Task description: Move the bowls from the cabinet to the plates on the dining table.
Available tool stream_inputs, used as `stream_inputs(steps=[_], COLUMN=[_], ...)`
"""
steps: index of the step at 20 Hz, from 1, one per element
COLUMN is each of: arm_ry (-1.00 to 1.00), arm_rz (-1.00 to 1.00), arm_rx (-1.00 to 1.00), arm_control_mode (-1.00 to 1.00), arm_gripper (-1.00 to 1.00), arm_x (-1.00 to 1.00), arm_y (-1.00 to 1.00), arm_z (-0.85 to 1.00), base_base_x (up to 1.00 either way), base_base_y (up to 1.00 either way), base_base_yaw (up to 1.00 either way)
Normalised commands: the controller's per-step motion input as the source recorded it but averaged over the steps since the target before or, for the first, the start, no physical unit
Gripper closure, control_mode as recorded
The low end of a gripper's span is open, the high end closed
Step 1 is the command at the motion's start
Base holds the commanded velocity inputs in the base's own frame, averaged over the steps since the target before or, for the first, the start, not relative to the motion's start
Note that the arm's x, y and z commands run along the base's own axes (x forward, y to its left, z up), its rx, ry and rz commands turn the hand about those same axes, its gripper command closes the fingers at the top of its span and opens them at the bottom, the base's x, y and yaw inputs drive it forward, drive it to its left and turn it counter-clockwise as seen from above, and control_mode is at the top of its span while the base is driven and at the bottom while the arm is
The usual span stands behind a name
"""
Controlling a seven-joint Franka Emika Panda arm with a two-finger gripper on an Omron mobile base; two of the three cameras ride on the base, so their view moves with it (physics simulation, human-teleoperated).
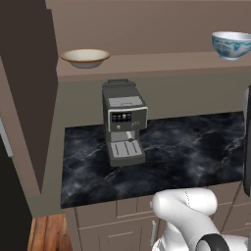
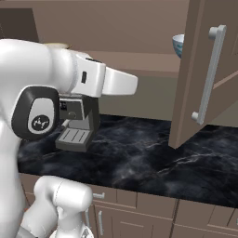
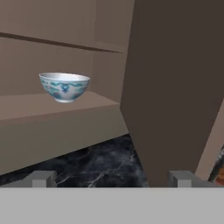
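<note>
On the open cabinet's brown shelf (image 1: 157, 62) sit two bowls. The wide cream bowl (image 1: 85, 57) with a tan rim rests at the left, and the deeper white bowl with a blue pattern (image 1: 231, 45) stands at the right. In the hand view the blue-patterned bowl (image 3: 64, 86) is upright on the shelf, up and to the left of my gripper (image 3: 111, 179) and well ahead of it. The gripper is open with nothing between its fingertips (image 3: 43, 178). The open cabinet door (image 2: 204, 69) partly hides that bowl (image 2: 178, 45). The plates and the dining table are out of view.
A grey espresso machine (image 1: 123, 122) stands on the black marble counter (image 1: 186, 152) under the shelf. The open door with its silver bar handle (image 2: 210, 74) juts out over the counter on the right, and its inner face (image 3: 175, 87) is close on my hand's right. Drawer fronts (image 2: 139, 204) lie below.
</note>
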Motion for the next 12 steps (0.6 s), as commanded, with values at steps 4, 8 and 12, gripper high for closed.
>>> stream_inputs(steps=[4, 8, 12], arm_ry=[0.0, 0.0, 0.0], arm_rz=[-0.03, -0.03, -0.03], arm_rx=[0.0, 0.0, 0.0], arm_control_mode=[-1.0, -1.0, -1.0], arm_gripper=[-1.0, -1.0, -1.0], arm_x=[0.24, 0.11, 0.2], arm_y=[-0.24, -0.32, -0.25], arm_z=[-0.05, -0.05, -0.11], base_base_x=[0.0, 0.0, 0.0], base_base_y=[0.0, 0.0, 0.0], base_base_yaw=[0.0, 0.0, 0.0])
